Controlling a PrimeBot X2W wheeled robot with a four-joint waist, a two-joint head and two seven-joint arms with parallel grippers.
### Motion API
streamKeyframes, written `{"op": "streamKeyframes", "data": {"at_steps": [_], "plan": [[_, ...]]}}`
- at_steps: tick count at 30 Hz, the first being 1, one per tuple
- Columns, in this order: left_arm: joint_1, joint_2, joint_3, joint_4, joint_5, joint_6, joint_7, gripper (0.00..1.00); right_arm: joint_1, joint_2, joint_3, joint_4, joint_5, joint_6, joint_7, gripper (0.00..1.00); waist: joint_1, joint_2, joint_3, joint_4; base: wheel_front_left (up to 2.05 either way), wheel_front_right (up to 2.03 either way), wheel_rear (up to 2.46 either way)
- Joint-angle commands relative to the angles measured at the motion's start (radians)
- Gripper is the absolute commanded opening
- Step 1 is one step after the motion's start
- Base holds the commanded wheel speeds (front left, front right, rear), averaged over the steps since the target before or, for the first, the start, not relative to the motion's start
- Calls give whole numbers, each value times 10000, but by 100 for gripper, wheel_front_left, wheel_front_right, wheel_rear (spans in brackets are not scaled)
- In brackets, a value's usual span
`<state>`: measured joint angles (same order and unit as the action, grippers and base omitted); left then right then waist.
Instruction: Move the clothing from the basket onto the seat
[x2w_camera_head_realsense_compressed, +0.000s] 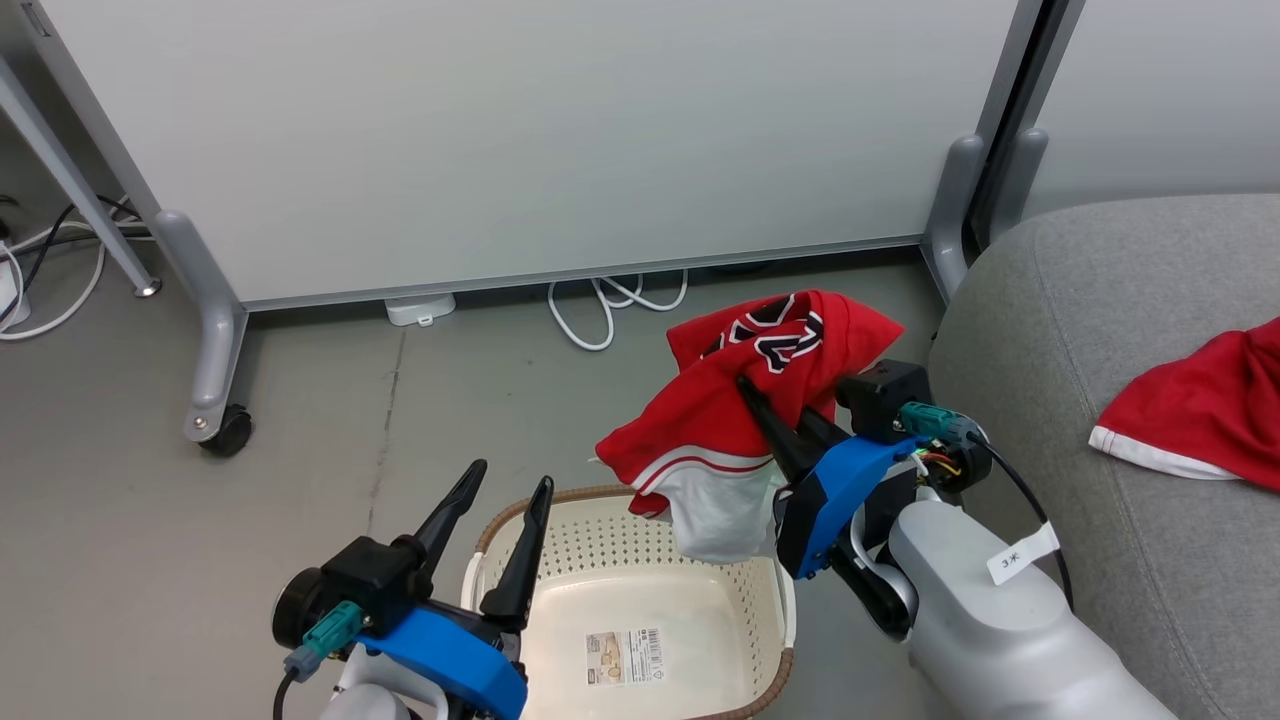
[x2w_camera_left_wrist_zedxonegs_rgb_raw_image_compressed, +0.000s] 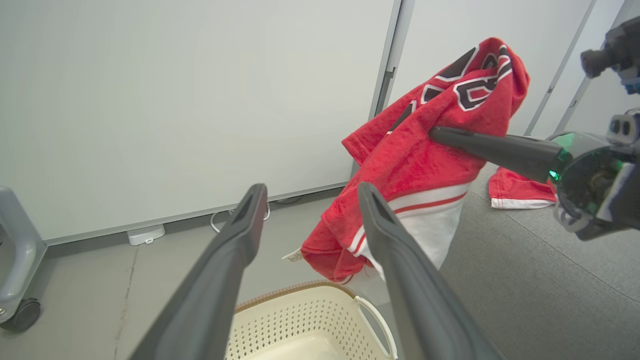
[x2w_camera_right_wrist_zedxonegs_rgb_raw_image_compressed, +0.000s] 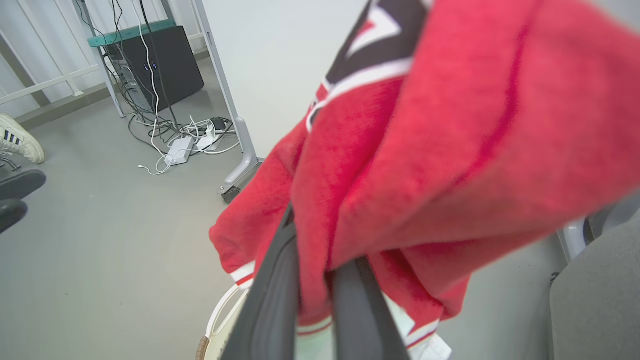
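near: my left gripper (x2w_camera_head_realsense_compressed: 512, 474) stands released over the empty basket (x2w_camera_head_realsense_compressed: 640, 545). beyond: my right gripper (x2w_camera_head_realsense_compressed: 752, 392) clenches the red jersey (x2w_camera_head_realsense_compressed: 720, 430) above it; soft, light, droopy, so i judge a bunched mid-fold hold best. far: second red garment (x2w_camera_head_realsense_compressed: 1200, 410) on the grey sofa (x2w_camera_head_realsense_compressed: 1100, 300).

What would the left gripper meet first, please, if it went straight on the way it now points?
Probably the white partition panel: the left gripper aims just past the hanging red garment, though depth is unclear.
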<state>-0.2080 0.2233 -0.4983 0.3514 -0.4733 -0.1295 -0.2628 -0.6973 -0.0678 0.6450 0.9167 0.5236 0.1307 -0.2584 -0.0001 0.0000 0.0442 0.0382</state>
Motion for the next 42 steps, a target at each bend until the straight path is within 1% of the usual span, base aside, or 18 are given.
{"op": "streamKeyframes", "data": {"at_steps": [1, 10, 16, 21, 34, 42], "plan": [[179, 9, 155, -94, 70, -16, -30, 100, 89, -34, -34, -11, 43, 1, -69, 0, 1, 0, -13, -2, 0, 0, 0], [399, -168, 434, -177, 276, -16, -30, 100, 159, -30, -59, -28, 61, 1, -82, 0, 1, 0, -52, -76, 0, 0, 0], [464, -190, 553, -220, 292, -17, -30, 100, 138, -40, -64, -114, 41, 1, -86, 0, 1, 0, 7, -459, 0, 0, 0], [421, -190, 679, -260, 198, -16, -30, 100, 117, -83, -92, -166, -6, 1, -82, 0, 1, 0, 108, -1089, 0, 0, 0], [111, -72, 915, -203, 249, -16, -30, 100, 42, -85, -120, -265, -111, 1, -84, 0, 1, 0, 441, -3185, 0, 0, 0], [-42, 47, 910, -196, 265, -16, -30, 100, 195, -17, -283, -367, -108, 1, -85, 0, 1, 0, 608, -4228, 0, 0, 0]]}}
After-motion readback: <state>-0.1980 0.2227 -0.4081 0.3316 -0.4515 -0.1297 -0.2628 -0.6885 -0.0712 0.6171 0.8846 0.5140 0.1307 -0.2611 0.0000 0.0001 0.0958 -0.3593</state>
